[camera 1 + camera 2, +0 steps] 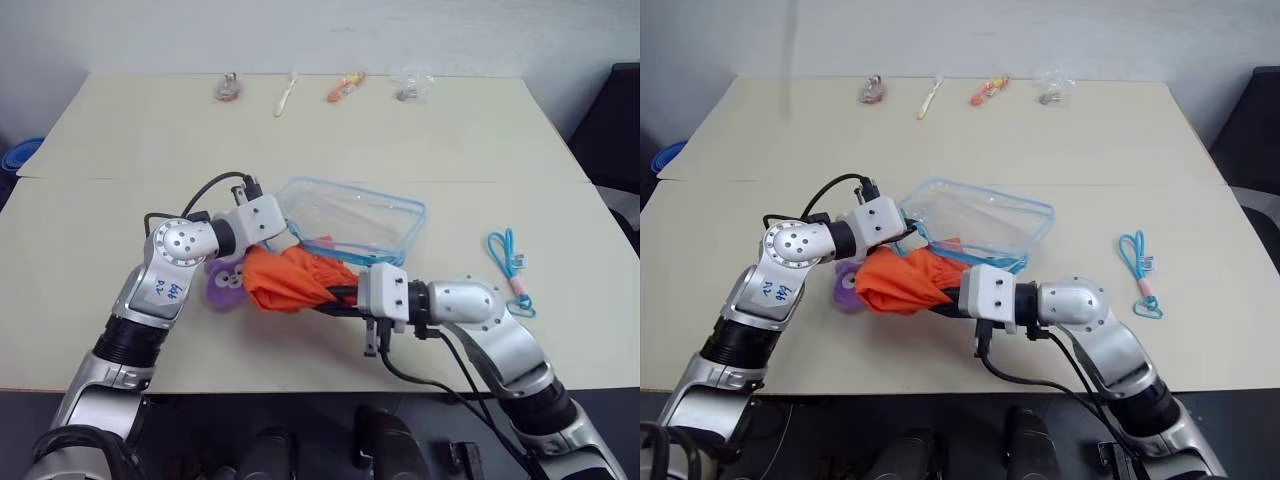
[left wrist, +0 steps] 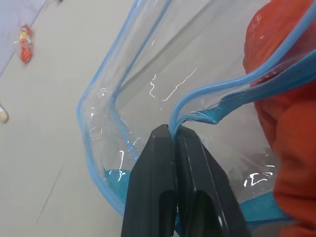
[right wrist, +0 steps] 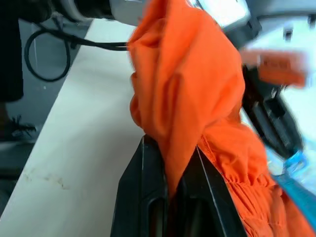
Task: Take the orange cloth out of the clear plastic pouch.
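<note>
Extraction is the step in hand, and it looks well along. Left gripper (image 2: 173, 129) has its jaws pinched shut on the blue trim at the mouth of the pouch (image 1: 352, 217), holding that edge up off the desk (image 1: 120, 130). Right gripper (image 3: 170, 185) has its jaws clamped on a fold of the cloth (image 1: 292, 277), which bunches up between the two arms.

Most of the cloth sits outside the pouch, on the near side of its mouth, just beside a purple plush (image 1: 226, 281) that lies under the left arm. In the left wrist view some orange fabric lies against the trim at the opening, so I judge a tail of it may not be clear of the mouth; how much remains inside cannot be told. The rest of the pouch looks see-through and empty toward its far end.

Next move, as I judge it: the right arm should draw the cloth away from the opening, out to the right, while the left keeps the trim anchored so the pouch does not follow. Risk lies in fabric snagging on the trim and dragging the pouch along.

A blue cord (image 1: 510, 262) lies well apart to the right.
</note>
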{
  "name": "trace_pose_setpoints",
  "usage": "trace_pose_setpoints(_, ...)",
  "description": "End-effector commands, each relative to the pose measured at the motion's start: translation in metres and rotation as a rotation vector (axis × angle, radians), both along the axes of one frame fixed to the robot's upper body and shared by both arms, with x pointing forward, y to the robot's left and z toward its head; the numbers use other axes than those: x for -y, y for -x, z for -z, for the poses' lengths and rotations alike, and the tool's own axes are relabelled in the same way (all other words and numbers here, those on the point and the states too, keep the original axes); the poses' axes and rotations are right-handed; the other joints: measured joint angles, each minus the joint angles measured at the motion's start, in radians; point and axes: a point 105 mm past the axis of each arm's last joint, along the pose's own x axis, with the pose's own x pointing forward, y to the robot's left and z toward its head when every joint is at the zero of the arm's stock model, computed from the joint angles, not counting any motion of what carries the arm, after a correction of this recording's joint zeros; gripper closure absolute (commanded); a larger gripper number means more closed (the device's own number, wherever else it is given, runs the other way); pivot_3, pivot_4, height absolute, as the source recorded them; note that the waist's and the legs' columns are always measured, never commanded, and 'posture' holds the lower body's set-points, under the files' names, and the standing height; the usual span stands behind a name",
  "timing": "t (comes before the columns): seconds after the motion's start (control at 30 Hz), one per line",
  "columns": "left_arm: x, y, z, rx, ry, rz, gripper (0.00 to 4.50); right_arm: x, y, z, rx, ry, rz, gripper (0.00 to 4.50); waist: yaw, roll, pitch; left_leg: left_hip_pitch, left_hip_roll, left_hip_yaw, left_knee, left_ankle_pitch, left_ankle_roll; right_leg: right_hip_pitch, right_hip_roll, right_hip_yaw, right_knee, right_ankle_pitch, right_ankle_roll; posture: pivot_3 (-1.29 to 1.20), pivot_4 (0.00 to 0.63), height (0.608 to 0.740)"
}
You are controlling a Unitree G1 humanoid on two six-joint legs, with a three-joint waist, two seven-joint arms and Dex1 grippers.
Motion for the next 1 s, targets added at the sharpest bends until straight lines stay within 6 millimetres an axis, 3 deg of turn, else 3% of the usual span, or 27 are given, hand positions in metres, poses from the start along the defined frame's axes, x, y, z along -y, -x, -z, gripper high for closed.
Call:
trace_pose_setpoints(0.03,0.011,0.009,-0.027,0.091,0.047,0.069,4.50,-0.007,-0.002,0.009,-0.033,0.028,-0.007,4.47,0.000,0.000,0.000,0.000,0.000,0.000,0.000,0.000,0.000,0.000,0.000,0.000,0.000,0.000,0.000,0.00,0.150,0.740)
trace_pose_setpoints(0.2,0.010,0.010,-0.030,0.096,0.045,0.058,4.50,-0.007,-0.002,0.019,0.049,0.101,-0.021,4.47,0.000,0.000,0.000,0.000,0.000,0.000,0.000,0.000,0.000,0.000,0.000,0.000,-0.001,0.000,0.000,0.00,0.150,0.740)
trace_pose_setpoints(0.33,0.001,0.003,-0.017,0.081,-0.011,0.008,4.50,-0.002,0.005,0.000,0.215,0.097,-0.019,4.47,0.000,0.000,0.000,0.000,0.000,0.000,0.000,0.000,0.000,0.000,0.000,0.000,-0.001,0.000,0.000,0.00,0.150,0.740)
trace_pose_setpoints(0.53,-0.011,-0.003,-0.001,0.050,-0.081,-0.039,4.50,0.020,0.019,-0.029,0.268,0.068,0.022,4.47,0.002,0.000,0.000,0.000,0.000,0.000,0.000,0.000,0.000,0.000,0.000,0.000,-0.001,0.000,0.000,0.00,0.150,0.740)
trace_pose_setpoints(0.67,-0.015,-0.004,0.001,0.045,-0.090,-0.052,4.50,0.041,0.031,-0.056,0.243,0.042,0.068,4.47,0.004,0.000,0.000,-0.001,0.000,0.000,0.000,0.000,0.000,0.000,0.000,0.000,-0.001,0.000,0.000,0.00,0.150,0.740)
trace_pose_setpoints(0.93,-0.020,0.008,-0.003,-0.016,-0.039,0.002,4.50,0.087,0.028,-0.095,0.248,0.082,0.239,4.47,0.012,0.000,0.000,-0.001,0.000,0.000,0.000,0.000,0.000,0.000,0.000,0.000,-0.001,0.000,0.000,0.00,0.150,0.740)
trace_pose_setpoints(1.0,-0.022,0.012,-0.004,-0.056,-0.002,0.012,4.02,0.092,0.030,-0.097,0.239,0.093,0.255,4.50,0.015,0.000,0.000,0.000,0.000,0.000,0.000,0.000,0.000,0.000,0.000,0.000,-0.001,0.000,0.000,0.00,0.150,0.740)
